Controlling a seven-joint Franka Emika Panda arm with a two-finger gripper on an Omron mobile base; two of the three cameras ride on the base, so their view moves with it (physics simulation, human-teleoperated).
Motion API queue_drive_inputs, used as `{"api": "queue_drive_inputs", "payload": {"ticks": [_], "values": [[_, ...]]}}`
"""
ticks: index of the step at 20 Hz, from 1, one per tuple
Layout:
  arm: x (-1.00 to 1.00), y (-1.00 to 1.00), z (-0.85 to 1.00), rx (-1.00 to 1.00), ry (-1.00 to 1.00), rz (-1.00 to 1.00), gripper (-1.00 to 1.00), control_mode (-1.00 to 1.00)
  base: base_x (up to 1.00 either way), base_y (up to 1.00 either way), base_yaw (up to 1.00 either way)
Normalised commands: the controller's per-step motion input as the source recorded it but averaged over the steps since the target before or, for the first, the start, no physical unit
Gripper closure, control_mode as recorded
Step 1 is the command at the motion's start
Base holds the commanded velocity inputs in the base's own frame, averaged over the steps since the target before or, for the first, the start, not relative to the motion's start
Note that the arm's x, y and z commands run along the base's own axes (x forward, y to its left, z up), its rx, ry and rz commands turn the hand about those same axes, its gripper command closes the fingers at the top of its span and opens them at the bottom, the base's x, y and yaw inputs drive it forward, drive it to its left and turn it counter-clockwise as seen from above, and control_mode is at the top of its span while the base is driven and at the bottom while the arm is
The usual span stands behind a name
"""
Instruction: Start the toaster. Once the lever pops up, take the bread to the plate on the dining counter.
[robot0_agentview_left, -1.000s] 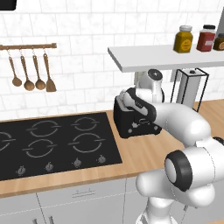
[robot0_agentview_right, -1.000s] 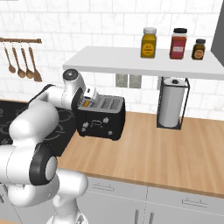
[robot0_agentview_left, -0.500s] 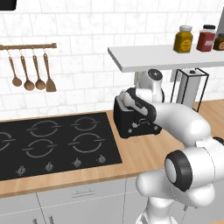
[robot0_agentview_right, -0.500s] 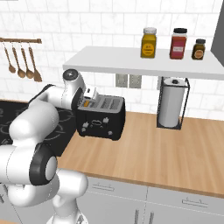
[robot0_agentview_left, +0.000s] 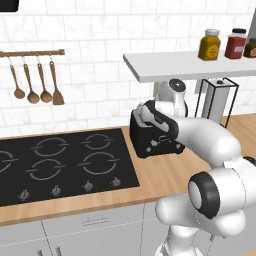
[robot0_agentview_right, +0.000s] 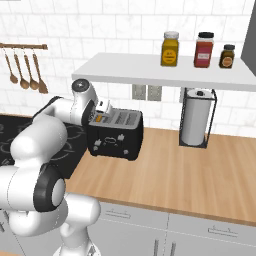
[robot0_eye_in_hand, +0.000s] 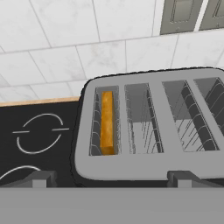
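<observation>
Black and boxy, the toaster (robot0_agentview_right: 115, 135) is seen on the wooden worktop (robot0_agentview_right: 190, 170), just beside the right edge of a black hob (robot0_agentview_left: 60, 162) and in front of the white tiled wall. In the hand view, the toaster's grey top (robot0_eye_in_hand: 153, 127) is looked down on, and the bread (robot0_eye_in_hand: 107, 122) is seen standing on edge in the slot nearest the hob, sunk between the wire guides, its tan crust uppermost. The other slots are shown with bare wire guides.

The claw (robot0_eye_in_hand: 111, 178) is held directly above the toaster's top, spread wide, with one dark fingertip (robot0_eye_in_hand: 37, 179) over the hob just beyond the toaster's end and the other well along the toaster's near edge; nothing is gripped between them.

Above the toaster a white shelf (robot0_agentview_right: 165, 70) is fixed to the wall, and three jars (robot0_agentview_right: 199, 49) are lined up on it. A paper towel roll (robot0_agentview_right: 195, 122) in a black wire stand is placed further along the worktop from the toaster, away from the hob. Wooden utensils (robot0_agentview_left: 37, 85) are hung from a rail on the wall above the hob.
</observation>
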Motion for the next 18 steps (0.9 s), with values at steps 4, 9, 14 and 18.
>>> {"api": "queue_drive_inputs", "payload": {"ticks": [4,9,14,18], "values": [[0.0,0.0,0.0,0.0,0.0,0.0,-1.0,-1.0,0.0,0.0,0.0],[0.0,0.0,0.0,0.0,0.0,0.0,-1.0,-1.0,0.0,0.0,0.0],[0.0,0.0,0.0,0.0,0.0,0.0,-1.0,-1.0,0.0,0.0,0.0],[0.0,0.0,0.0,0.0,0.0,0.0,-1.0,-1.0,0.0,0.0,0.0]]}}
